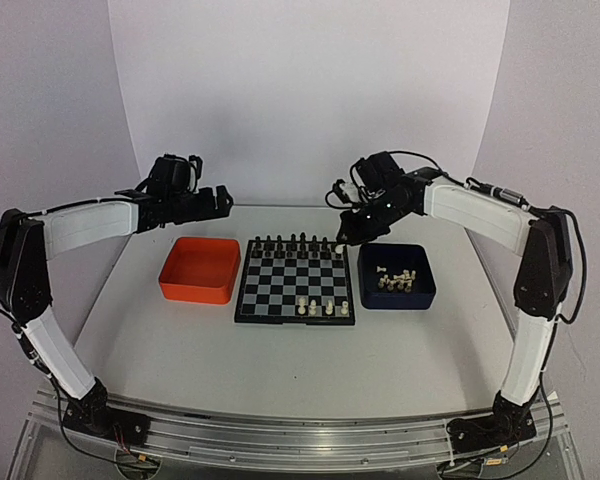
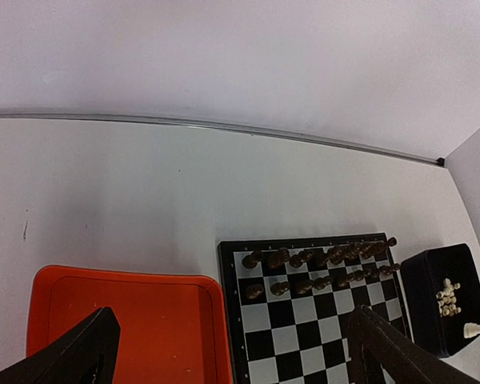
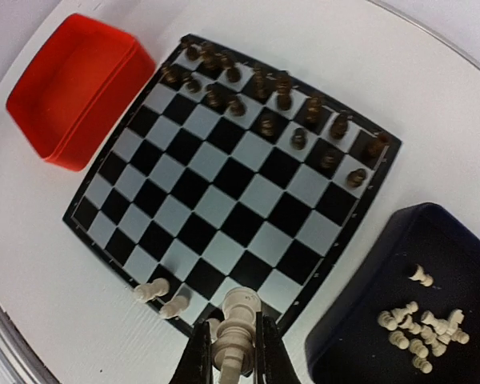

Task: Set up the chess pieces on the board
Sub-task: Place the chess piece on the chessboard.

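Note:
The board (image 1: pixel 280 285) lies mid-table, with black pieces along its two far rows. Four cream-white chess pieces (image 1: pixel 315 308) stand on its near row, right of middle. My right gripper (image 1: pixel 342 238) hovers over the board's far right corner, shut on a cream-white piece (image 3: pixel 238 330). In the right wrist view the board (image 3: pixel 232 172) lies below it, with two white pieces (image 3: pixel 162 298) near the edge. My left gripper (image 1: pixel 220 200) is open and empty above the table behind the orange tray; its fingers (image 2: pixel 74 352) frame parts of the tray and the board (image 2: pixel 304 320).
An orange tray (image 1: pixel 200 270) sits left of the board and shows no pieces. A dark blue tray (image 1: pixel 420 290) on the right holds several loose white pieces (image 3: pixel 420 330). A curved white backdrop encloses the table.

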Available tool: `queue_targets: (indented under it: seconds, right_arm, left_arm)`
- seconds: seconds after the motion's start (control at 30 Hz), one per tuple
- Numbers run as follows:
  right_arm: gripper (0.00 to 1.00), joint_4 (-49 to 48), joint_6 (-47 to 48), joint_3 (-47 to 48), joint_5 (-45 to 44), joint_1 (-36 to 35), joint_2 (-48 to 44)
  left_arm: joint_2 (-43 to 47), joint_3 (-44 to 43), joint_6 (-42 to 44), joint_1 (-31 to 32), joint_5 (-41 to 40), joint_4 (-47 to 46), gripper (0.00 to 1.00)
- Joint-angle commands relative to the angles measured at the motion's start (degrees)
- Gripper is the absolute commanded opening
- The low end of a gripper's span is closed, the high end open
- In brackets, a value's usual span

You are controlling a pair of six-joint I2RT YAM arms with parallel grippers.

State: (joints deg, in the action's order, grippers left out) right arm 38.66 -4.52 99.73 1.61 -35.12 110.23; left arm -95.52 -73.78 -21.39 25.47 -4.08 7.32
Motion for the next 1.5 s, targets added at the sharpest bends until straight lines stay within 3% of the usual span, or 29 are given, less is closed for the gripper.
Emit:
queue_targets:
  seconds: [0.0, 0.53, 1.47]
  right_arm:
    - [0.0, 2.4, 4.7, 3.5, 8.6, -2.9, 0.7]
    - [0.0, 10.8, 15.9, 17.6, 10.5, -12.3, 15.3]
    - [0.0, 14.2, 21.6, 25.1, 6.5, -14.1, 26.3]
  left_arm:
    - [6.9, 3.5, -1.3, -0.2, -2.5, -2.6, 1.0]
    - [15.9, 12.3, -4.5, -0.2, -5.0, 0.5, 1.0]
    - [14.7, 10.5, -4.2, -0.2, -5.5, 3.2, 1.0]
